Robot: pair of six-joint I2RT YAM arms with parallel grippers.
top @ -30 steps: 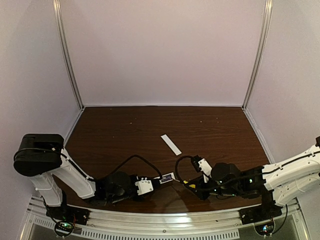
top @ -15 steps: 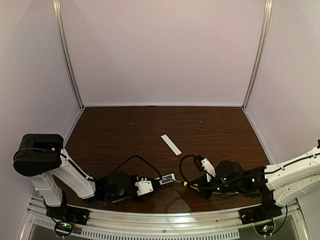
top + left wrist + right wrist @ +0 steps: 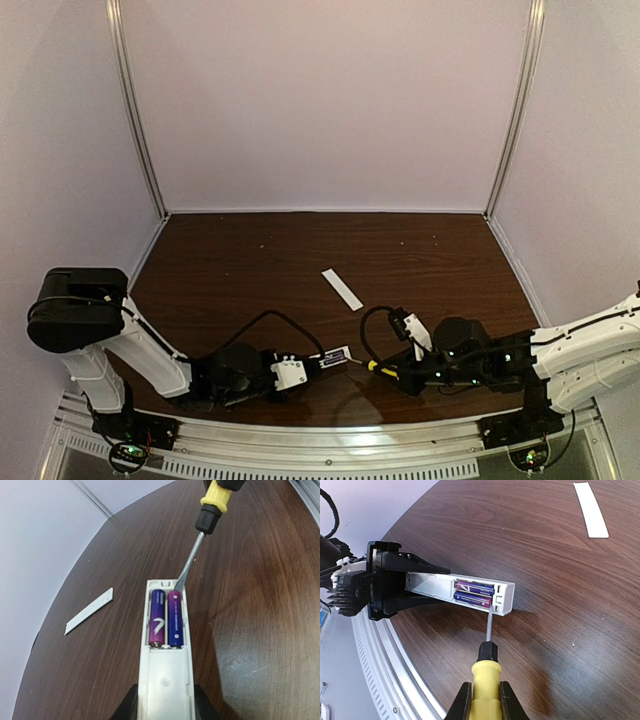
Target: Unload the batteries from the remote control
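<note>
Left wrist view: left gripper (image 3: 164,706) clamps the near end of the remote control (image 3: 165,677), one finger on each long side. The remote is held up above the dark wood table (image 3: 260,630), recess facing up, and points straight away from the gripper. Both batteries (image 3: 166,618) sit side by side in the recess at the far half of the remote, well ahead of the fingertips. The screwdriver (image 3: 201,539) comes in from the upper right; its flat tip is in the far end of the recess, at the end of the right-hand battery. Cannot tell if the tip touches the battery or only the plastic edge. Right wrist view: right gripper (image 3: 482,700) is closed on the yellow handle, shaft pointing forward to the remote's open end, so the batteries are just past the tip, near the gripper but apart from it. White cover strip (image 3: 89,611) lies flat on the table, farther back than the remote, well apart from both grippers. Top view: both arms are low at the near table edge, grippers facing each other with the remote between them.
</note>
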